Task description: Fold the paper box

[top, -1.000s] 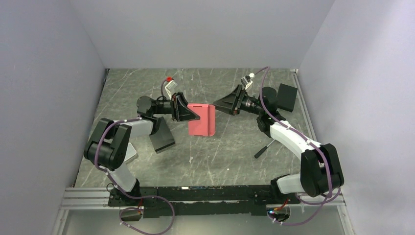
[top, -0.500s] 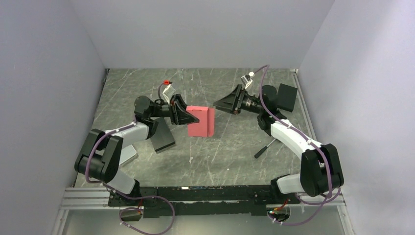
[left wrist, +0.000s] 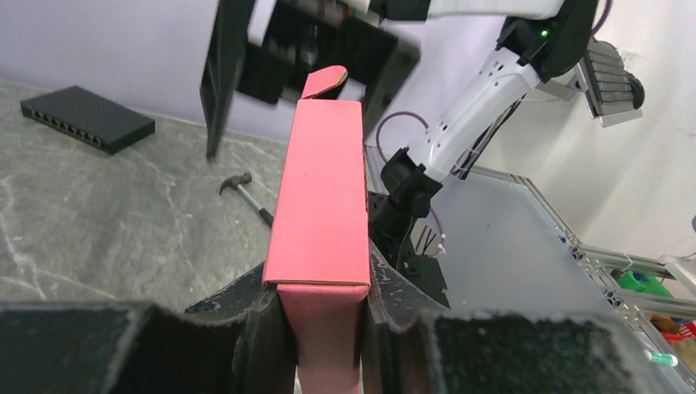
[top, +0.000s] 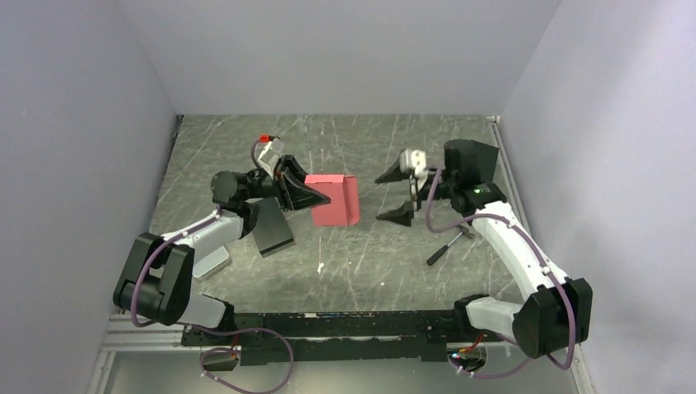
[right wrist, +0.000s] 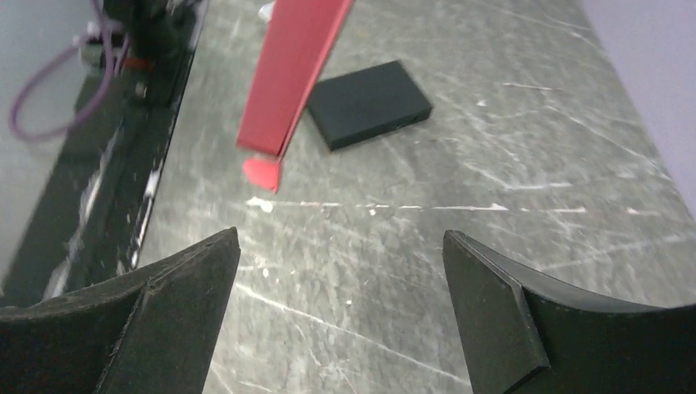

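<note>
The paper box [top: 334, 199] is a red-pink flat rectangular box held above the table's middle. My left gripper [top: 314, 197] is shut on its left end. In the left wrist view the box [left wrist: 322, 197] runs straight out from between the jaws of the left gripper [left wrist: 322, 305], with a small rounded flap raised at its far end. My right gripper [top: 393, 197] stands wide open, just right of the box and apart from it. Its wrist view shows the right gripper [right wrist: 341, 238] with nothing between its fingers, and the box [right wrist: 291, 74] slanting ahead with its tab hanging.
A flat black box [top: 272, 229] lies under the left arm and also shows in the right wrist view [right wrist: 369, 103]. A second black box [top: 476, 161] sits at the back right. A hammer [top: 447, 245] lies right of centre. A tiny packet [top: 319, 268] lies in front.
My right gripper has let go of the box's right end, drawn back to the right and opened wide. The left gripper has lifted the box slightly.
</note>
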`<state>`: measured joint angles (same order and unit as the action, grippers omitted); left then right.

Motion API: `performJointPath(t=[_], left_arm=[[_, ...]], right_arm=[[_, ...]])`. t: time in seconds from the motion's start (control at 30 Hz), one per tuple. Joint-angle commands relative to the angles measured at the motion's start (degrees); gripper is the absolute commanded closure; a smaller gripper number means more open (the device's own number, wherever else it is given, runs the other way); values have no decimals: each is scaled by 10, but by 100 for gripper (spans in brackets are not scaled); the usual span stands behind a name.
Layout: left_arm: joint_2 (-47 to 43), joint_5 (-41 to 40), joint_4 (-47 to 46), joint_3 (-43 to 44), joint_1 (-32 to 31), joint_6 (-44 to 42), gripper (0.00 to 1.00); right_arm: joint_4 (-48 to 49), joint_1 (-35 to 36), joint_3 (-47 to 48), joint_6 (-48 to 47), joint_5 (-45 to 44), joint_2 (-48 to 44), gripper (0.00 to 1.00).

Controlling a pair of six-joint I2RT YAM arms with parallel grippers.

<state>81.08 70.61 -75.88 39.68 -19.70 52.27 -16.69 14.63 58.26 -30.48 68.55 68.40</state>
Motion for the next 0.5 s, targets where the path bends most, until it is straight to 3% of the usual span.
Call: performJointPath(t=[0.0,0.2,0.47], left_arm=[[-23,-34,-113,11,1,76,95],[-51,-65,-81,19,2,73,95],[-54,-84,-58,28,2,70,96]], right_arm=[[-76,45,-39,-295,27,13,2],[-8,81,-12,-240,-24,31,9],[-3,94,23,-182,-29,22,35]])
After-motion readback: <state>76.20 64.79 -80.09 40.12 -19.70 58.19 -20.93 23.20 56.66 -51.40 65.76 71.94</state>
